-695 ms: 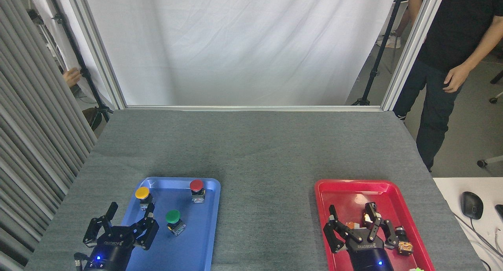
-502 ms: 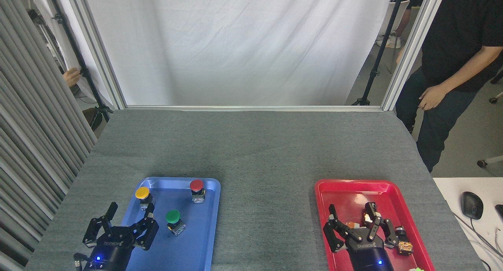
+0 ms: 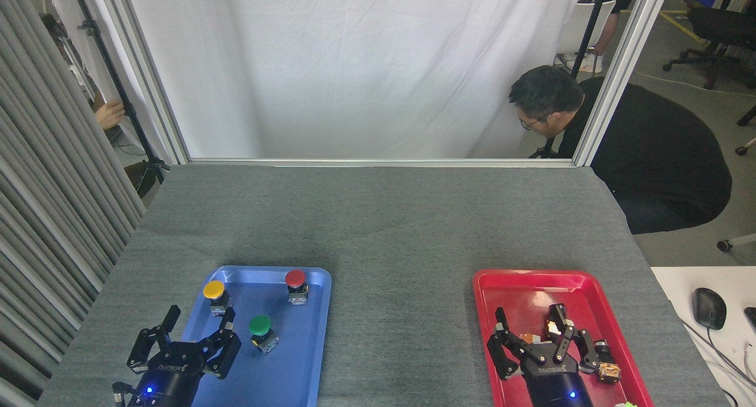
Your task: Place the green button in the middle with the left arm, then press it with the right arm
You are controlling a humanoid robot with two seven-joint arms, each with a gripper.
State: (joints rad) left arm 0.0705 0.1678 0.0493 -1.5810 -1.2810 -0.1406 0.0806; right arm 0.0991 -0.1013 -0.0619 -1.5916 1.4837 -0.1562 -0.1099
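Observation:
The green button (image 3: 260, 331) stands upright in the blue tray (image 3: 295, 371), near its centre. My left gripper (image 3: 195, 327) hovers over the tray's left edge, just left of the button and not touching it, fingers spread open and empty. My right gripper (image 3: 534, 330) sits over the red tray (image 3: 514, 283), fingers spread open, holding nothing. The middle (image 3: 401, 312), a bare stretch of grey cloth, lies between the two trays.
A yellow button (image 3: 215, 295) and a red button (image 3: 296, 285) stand at the blue tray's far end. Small parts (image 3: 607, 368) lie in the red tray by my right gripper. A person (image 3: 638, 147) crouches at the table's far right corner. A mouse (image 3: 708, 307) rests on a side desk.
The person at the far right has bent down from standing to a crouch beside the table. My left gripper has shifted slightly right and toward me; the right one is still.

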